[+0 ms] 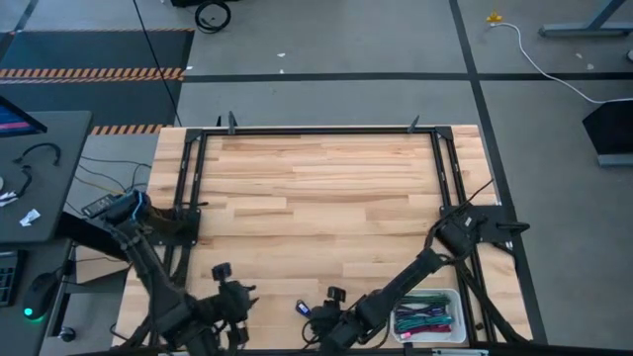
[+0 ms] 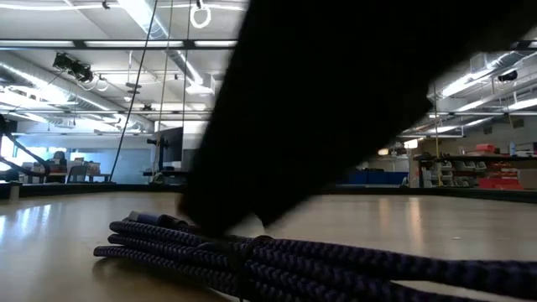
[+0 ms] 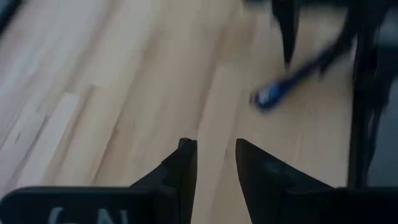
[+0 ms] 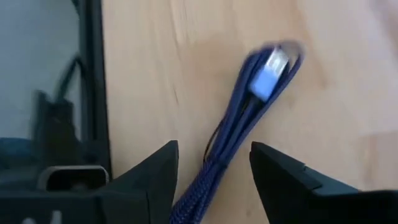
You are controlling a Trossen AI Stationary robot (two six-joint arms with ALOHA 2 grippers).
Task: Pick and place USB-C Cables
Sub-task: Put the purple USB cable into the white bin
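Note:
A dark blue braided USB-C cable bundle lies flat on the wooden table near its near edge. It fills the front of the low view. My right gripper is low over it and open. In the right wrist view its fingers stand on either side of the bundle, whose light blue plug points away, and I see no touch. My left gripper hovers to the left, empty, its fingers a little apart; the blue bundle shows ahead of it. Several more coloured bundles lie in a white tray.
The white tray stands at the table's near right corner, beside the right arm. A black frame runs along the table's far, left and right sides. Bare wood spreads over the middle and far part.

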